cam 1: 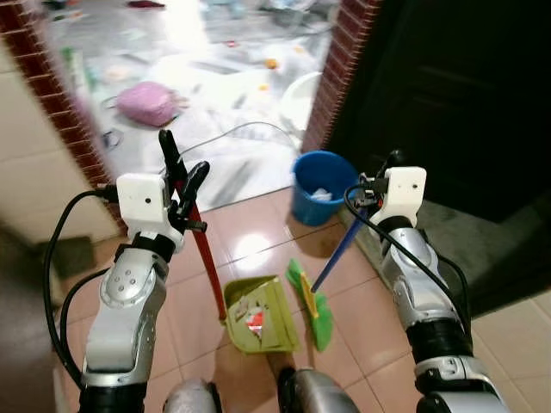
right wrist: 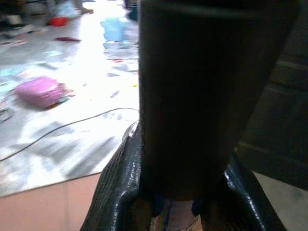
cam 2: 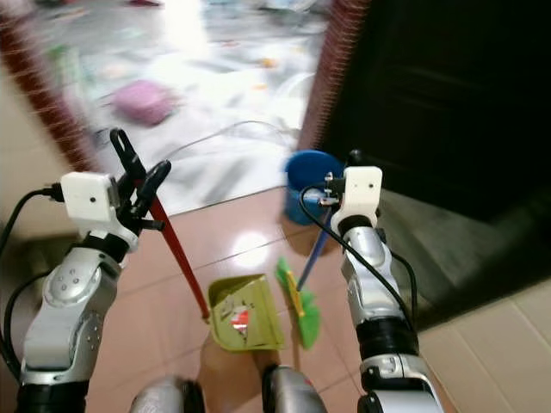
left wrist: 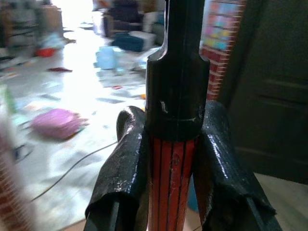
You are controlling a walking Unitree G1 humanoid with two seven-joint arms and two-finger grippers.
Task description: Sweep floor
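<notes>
A green dustpan [cam 1: 256, 314] lies on the orange tiles with bits of litter in it. Its red handle [cam 1: 207, 258] rises to my left gripper [cam 1: 182, 182], which is shut on the handle's black top; the fingers [left wrist: 126, 159] clamp it from both sides. A green broom head [cam 1: 308, 303] rests on the floor just right of the pan. Its blue stick [cam 1: 342, 248] slants up to my right gripper [cam 1: 379, 182], shut on the dark upper end [right wrist: 202, 96].
A blue bucket [cam 1: 325, 185] stands by the brick doorpost [cam 1: 344, 69]. Beyond the doorway lies a grey floor with scattered litter, a pink bag [cam 1: 148, 103] and a cable [cam 1: 232, 133]. A dark door [cam 1: 465, 95] fills the right. A brick post [cam 1: 52, 95] flanks the left.
</notes>
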